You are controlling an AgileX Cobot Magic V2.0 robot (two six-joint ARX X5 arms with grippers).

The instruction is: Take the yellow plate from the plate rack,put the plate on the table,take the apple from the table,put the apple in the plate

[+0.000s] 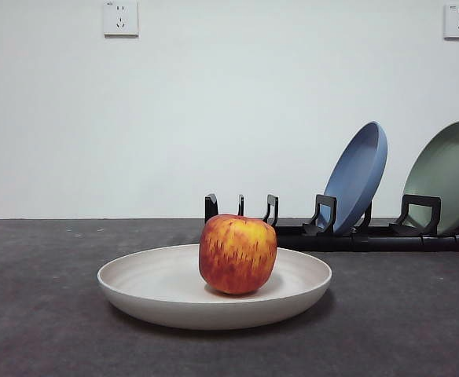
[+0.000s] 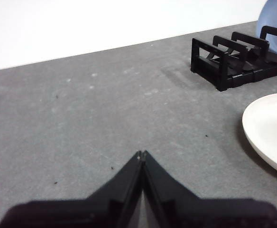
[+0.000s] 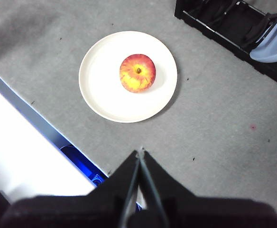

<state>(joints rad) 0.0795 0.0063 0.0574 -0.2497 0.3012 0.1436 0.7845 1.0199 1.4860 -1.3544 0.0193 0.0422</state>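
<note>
The apple [image 1: 237, 254] sits in the yellow plate [image 1: 155, 283], which lies flat on the worktop [image 1: 49, 314] in front of the plate rack [image 1: 355, 234]. A blue plate [image 1: 359, 174] and sage-green plate [image 1: 449, 174] lean in the rack. The left gripper [image 2: 141, 153] and right gripper [image 3: 140, 152] hang clear, fingers pressed together, holding nothing

1. The front camera is sitting low, near table [image 1: 41, 330] height, looking level across at the plate [image 1: 159, 302] close before it, with the rack [image 1: 355, 234] behind the plate and the wall beyond.
2. The left wrist camera is looking slantwise over the table toward the wall, catching only the plate's edge [image 2: 266, 128] and the rack's near end [image 2: 224, 61].
3. The right wrist camera is looking steeply down from high above the plate [image 3: 105, 95], taking it in whole.
4. All three views are sharing the plate and the rack's end [image 3: 224, 23] nearest it.
</note>
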